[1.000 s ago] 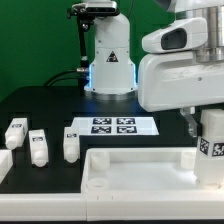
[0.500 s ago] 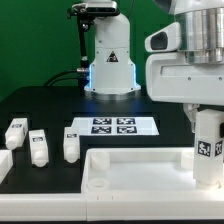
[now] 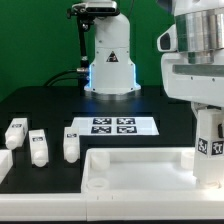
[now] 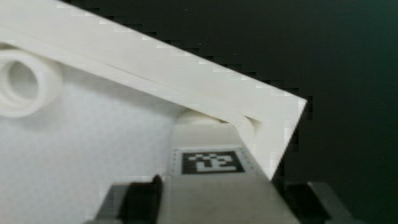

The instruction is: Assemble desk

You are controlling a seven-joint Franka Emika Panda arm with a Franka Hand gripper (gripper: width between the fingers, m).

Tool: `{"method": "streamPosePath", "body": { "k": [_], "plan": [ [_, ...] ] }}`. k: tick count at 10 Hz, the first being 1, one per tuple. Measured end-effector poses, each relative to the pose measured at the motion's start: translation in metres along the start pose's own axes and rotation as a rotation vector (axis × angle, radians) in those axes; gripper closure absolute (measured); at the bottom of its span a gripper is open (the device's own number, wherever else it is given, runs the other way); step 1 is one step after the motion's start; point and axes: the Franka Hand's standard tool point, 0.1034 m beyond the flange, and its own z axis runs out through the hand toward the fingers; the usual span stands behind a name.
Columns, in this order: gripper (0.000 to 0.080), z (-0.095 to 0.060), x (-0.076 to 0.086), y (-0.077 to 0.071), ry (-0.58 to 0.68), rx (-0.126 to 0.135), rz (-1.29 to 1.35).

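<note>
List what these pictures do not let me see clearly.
- Wrist view: the pincer is cut by the picture edge; blur hides whether it touches the leg block.
- Exterior view: the arm hides the pincer.
- Exterior view's left edge cuts off one white part.

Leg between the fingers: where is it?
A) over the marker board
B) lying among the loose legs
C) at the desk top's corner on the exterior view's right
C: the leg stands upright at that corner of the desk top; the wrist view shows the corner beyond the fingers.
</note>
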Motion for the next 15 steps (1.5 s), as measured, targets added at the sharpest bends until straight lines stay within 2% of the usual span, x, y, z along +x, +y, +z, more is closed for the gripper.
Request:
{"method": "streamPosePath", "body": {
  "k": [1,2,3,4,5,7,8,11,12,13,14,15],
  "plan": [
    [0.0509,0.001,0.000,0.000,0.000,-0.001,-0.014],
    [0.0391,0.001,0.001,0.001,0.002,-0.004,-0.138],
    [0.0215,-0.001,0.004,0.000,0.001,-0.005,-0.311],
    [0.0215,-0.003,0.004,-0.001,-0.001,-0.020,-0.488],
    [0.0163,-0.004,0.002,-0.002,0.002,-0.032,-0.599],
    [0.0151,-0.003,0.004,-0.001,0.003,-0.034,-0.724],
    [0.0151,-0.003,0.004,-0.001,0.008,-0.041,-0.843],
    [0.0150,-0.009,0.006,-0.005,0.031,-0.100,-1.384],
    [0.0150,-0.009,0.005,-0.007,0.037,-0.091,-1.427],
    [0.0304,-0.008,0.005,-0.006,0.038,-0.091,-1.375],
    [0.0304,-0.008,0.006,-0.006,0.039,-0.091,-1.368],
    [0.0456,-0.008,0.006,-0.006,0.041,-0.091,-1.323]
  ]
}}
